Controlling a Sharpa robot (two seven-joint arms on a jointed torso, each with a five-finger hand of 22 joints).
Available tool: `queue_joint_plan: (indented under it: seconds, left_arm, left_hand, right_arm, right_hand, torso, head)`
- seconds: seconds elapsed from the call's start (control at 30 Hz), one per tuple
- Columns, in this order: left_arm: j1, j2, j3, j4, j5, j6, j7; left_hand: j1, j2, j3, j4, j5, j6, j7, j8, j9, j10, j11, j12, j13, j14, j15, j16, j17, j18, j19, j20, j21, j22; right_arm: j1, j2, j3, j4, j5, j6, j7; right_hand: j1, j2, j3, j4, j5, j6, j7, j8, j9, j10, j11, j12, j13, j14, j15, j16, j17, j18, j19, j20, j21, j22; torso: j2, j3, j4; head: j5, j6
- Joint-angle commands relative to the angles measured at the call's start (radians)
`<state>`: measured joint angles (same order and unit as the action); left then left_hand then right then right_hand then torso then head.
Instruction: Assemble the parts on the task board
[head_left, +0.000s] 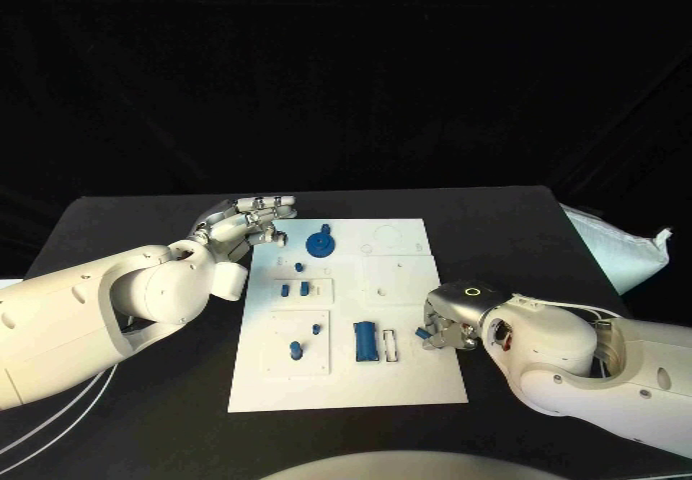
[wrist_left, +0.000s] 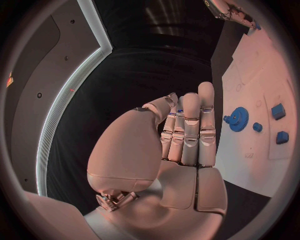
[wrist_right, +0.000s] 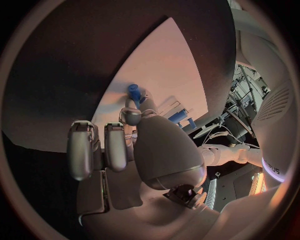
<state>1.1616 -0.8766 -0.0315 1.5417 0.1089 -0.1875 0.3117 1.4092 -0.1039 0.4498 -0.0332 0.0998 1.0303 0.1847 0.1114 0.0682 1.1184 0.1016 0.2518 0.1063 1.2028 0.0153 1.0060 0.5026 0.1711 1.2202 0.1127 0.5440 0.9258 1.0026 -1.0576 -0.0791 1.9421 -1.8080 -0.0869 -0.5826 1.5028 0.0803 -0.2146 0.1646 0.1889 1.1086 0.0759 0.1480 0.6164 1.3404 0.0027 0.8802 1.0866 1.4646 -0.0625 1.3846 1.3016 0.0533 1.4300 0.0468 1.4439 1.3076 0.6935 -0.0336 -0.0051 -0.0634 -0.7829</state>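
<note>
The white task board (head_left: 411, 375) lies mid-table. On it sit a blue gear (head_left: 320, 242), small blue pieces (head_left: 286, 290) in a recessed panel, a blue peg (head_left: 296, 349) and a long blue block (head_left: 366, 342). My left hand (head_left: 253, 222) hovers at the board's far left corner, fingers stretched out straight and holding nothing (wrist_left: 187, 140); the gear (wrist_left: 237, 119) lies just to the right of them. My right hand (head_left: 450, 325) is at the board's right edge, close to the long block. It pinches a small blue part (wrist_right: 134, 91) between thumb and fingertip, well above the board (wrist_right: 162, 65).
A white bag (head_left: 627, 255) lies off the table's right side. Pale cables (head_left: 58, 420) hang at the front left under my left arm. Black tabletop (head_left: 144, 225) surrounds the board on every side.
</note>
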Motion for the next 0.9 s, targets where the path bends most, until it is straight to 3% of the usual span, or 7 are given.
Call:
queue_joint_plan:
  seconds: [0.03,0.13,0.33,0.47,0.6,0.9]
  left_arm:
    - [0.000,0.000,0.001,0.003,-0.007,0.019,0.002]
    - [0.000,0.000,0.001,0.003,-0.007,0.019,0.002]
    - [0.000,0.002,0.001,0.002,-0.008,0.020,0.001]
    - [0.000,0.002,0.001,0.002,-0.008,0.020,0.001]
    - [0.000,0.002,0.001,0.002,-0.008,0.020,0.000]
    - [0.000,0.002,0.001,0.004,-0.008,0.020,0.000]
  left_hand:
    - [0.005,0.005,-0.001,-0.005,0.003,-0.005,-0.002,0.006,0.000,-0.008,0.002,0.005,0.001,-0.005,0.000,0.004,-0.001,0.011,-0.006,0.000,0.000,0.001]
    - [0.005,0.005,-0.001,-0.005,0.003,-0.005,-0.002,0.006,0.000,-0.008,0.002,0.005,0.001,-0.005,0.000,0.004,-0.001,0.011,-0.006,0.000,0.000,0.001]
    - [0.005,0.005,-0.001,-0.005,0.003,-0.005,-0.002,0.006,0.000,-0.008,0.002,0.005,0.001,-0.005,0.000,0.004,-0.001,0.011,-0.006,0.000,0.000,0.001]
    - [0.006,0.005,-0.001,-0.006,0.003,-0.005,-0.002,0.006,0.000,-0.009,0.002,0.006,0.002,-0.005,0.000,0.004,-0.001,0.011,-0.006,0.000,0.000,0.001]
    - [0.006,0.005,-0.001,-0.006,0.003,-0.005,-0.002,0.006,0.000,-0.009,0.002,0.006,0.002,-0.005,0.000,0.004,-0.001,0.011,-0.006,0.000,0.000,0.001]
    - [0.006,0.005,-0.001,-0.006,0.003,-0.005,-0.002,0.006,0.000,-0.009,0.002,0.006,0.002,-0.005,0.000,0.004,-0.001,0.011,-0.006,0.000,0.000,0.001]
  right_arm:
    - [-0.020,-0.007,-0.017,-0.011,0.031,0.008,-0.030]
    - [-0.019,-0.019,-0.015,0.007,0.121,-0.076,-0.027]
    - [-0.001,-0.041,-0.010,0.040,0.309,-0.210,-0.003]
    - [0.012,-0.048,-0.008,0.052,0.388,-0.263,0.010]
    - [0.018,-0.049,-0.007,0.056,0.448,-0.295,0.018]
    - [0.021,-0.026,-0.007,0.049,0.522,-0.289,0.016]
  right_hand:
    - [0.054,0.039,0.090,-0.068,0.015,0.009,-0.001,0.002,-0.342,-0.001,-0.009,-0.004,0.001,0.056,-0.009,-0.001,0.003,-0.002,0.001,-0.005,0.001,0.063]
    - [0.068,0.045,0.134,-0.083,0.027,0.008,0.002,-0.003,-0.343,-0.001,-0.008,-0.007,0.000,0.057,-0.009,0.000,0.006,-0.003,0.003,-0.006,0.003,0.066]
    - [0.054,0.022,0.219,-0.099,0.040,0.005,0.008,-0.010,-0.342,-0.002,-0.002,-0.016,-0.006,0.057,-0.004,-0.001,0.007,-0.003,0.005,-0.003,0.005,0.069]
    - [0.000,-0.026,0.340,-0.109,0.038,0.005,0.009,-0.017,-0.340,0.002,-0.001,-0.016,-0.005,0.057,-0.004,-0.002,0.007,-0.004,0.006,0.002,0.006,0.071]
    - [-0.056,-0.064,0.431,-0.107,0.031,0.010,0.010,-0.018,-0.336,0.005,0.001,-0.013,-0.001,0.057,-0.005,-0.003,0.008,-0.003,0.007,0.001,0.006,0.073]
    - [-0.122,-0.106,0.467,-0.092,0.032,0.014,0.006,-0.018,-0.332,0.012,-0.002,-0.003,0.006,0.058,-0.003,-0.001,0.011,-0.004,0.009,0.001,0.008,0.076]
  torso:
    - [0.000,0.0001,0.0002]
    - [0.000,0.0000,-0.0001]
    - [0.000,-0.0008,0.0005]
    - [0.000,-0.0005,0.0009]
    - [0.001,-0.0007,0.0013]
    - [0.000,-0.0016,0.0007]
  head:
    - [0.001,0.000]
    - [0.001,0.000]
    - [-0.001,0.001]
    - [0.000,0.002]
    - [0.000,0.001]
    - [0.003,-0.002]
